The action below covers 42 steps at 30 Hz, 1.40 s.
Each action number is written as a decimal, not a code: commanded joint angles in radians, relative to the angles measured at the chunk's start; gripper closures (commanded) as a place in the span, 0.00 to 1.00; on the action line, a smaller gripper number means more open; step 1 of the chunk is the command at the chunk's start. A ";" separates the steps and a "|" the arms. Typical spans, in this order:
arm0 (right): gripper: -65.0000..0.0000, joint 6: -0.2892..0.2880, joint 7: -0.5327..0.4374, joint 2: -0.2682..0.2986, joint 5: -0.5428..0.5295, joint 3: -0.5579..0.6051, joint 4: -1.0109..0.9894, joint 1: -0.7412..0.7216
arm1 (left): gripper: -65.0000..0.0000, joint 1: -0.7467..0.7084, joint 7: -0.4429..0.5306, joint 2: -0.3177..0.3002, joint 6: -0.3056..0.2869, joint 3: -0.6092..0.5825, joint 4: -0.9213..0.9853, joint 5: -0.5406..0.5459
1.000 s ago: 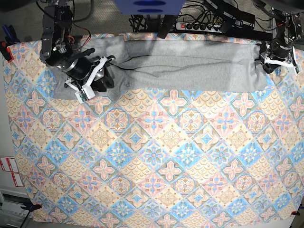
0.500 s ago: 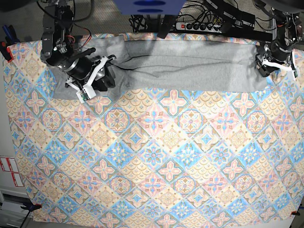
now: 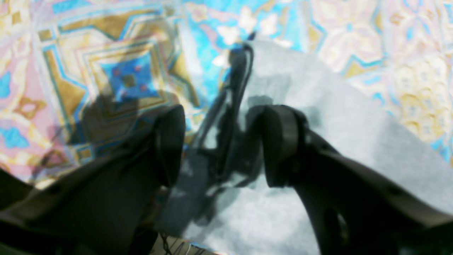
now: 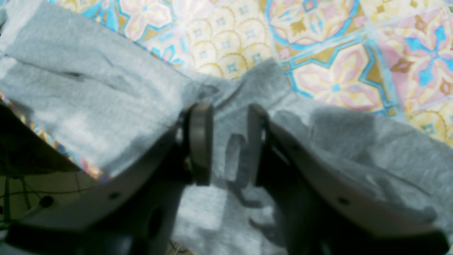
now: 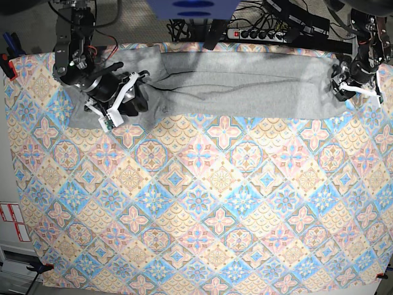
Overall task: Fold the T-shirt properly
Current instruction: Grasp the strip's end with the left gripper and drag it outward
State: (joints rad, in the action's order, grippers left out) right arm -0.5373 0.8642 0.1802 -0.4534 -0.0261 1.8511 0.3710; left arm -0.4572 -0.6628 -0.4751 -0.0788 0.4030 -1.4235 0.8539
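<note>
- The T-shirt (image 5: 239, 86) is lying as a long grey band along the far edge of the counter (image 5: 202, 203), stretching almost from one far corner to the other on the patterned tablecloth (image 5: 202, 246).
- The right arm is reaching in over the far corner on the base view's left, angled down and toward the counter's middle, its right hand (image 5: 126, 101) sitting low on that end of the shirt.
- In the right wrist view, the right hand (image 4: 230, 141) is showing its fingers (image 4: 200, 141) part-way apart, a raised fold of grey cloth standing between them; I cannot tell whether they are actually pinching it.
- The left arm is coming down at the opposite far corner, its wrist bent steeply, the left hand (image 5: 344, 83) hanging at the shirt's end.
- In the left wrist view, the left hand (image 3: 223, 141) is holding its fingers (image 3: 279, 141) wide apart, one over the cloth, the other over the tablecloth; a dark-edged fold is rising in the gap, touching neither.
</note>
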 commanded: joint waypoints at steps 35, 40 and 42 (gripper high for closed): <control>0.75 -0.002 -0.015 0.003 -0.015 -0.002 0.019 -0.004 | 0.44 0.022 0.022 -0.009 -0.005 -0.054 -0.003 -0.091; 0.75 -0.002 -0.015 0.003 -0.015 -0.002 0.019 -0.004 | 0.44 0.033 0.022 -0.010 -0.005 -0.069 0.048 -0.091; 0.75 -0.002 -0.015 0.003 -0.015 -0.002 0.019 -0.004 | 0.44 0.062 0.022 -0.009 -0.005 -0.071 0.103 -0.091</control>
State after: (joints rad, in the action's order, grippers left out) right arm -0.5373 0.8684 0.1776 -0.4538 -0.0261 1.8511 0.3714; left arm -0.3962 -0.6205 -0.4706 -0.0967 0.3313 -1.3163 0.7689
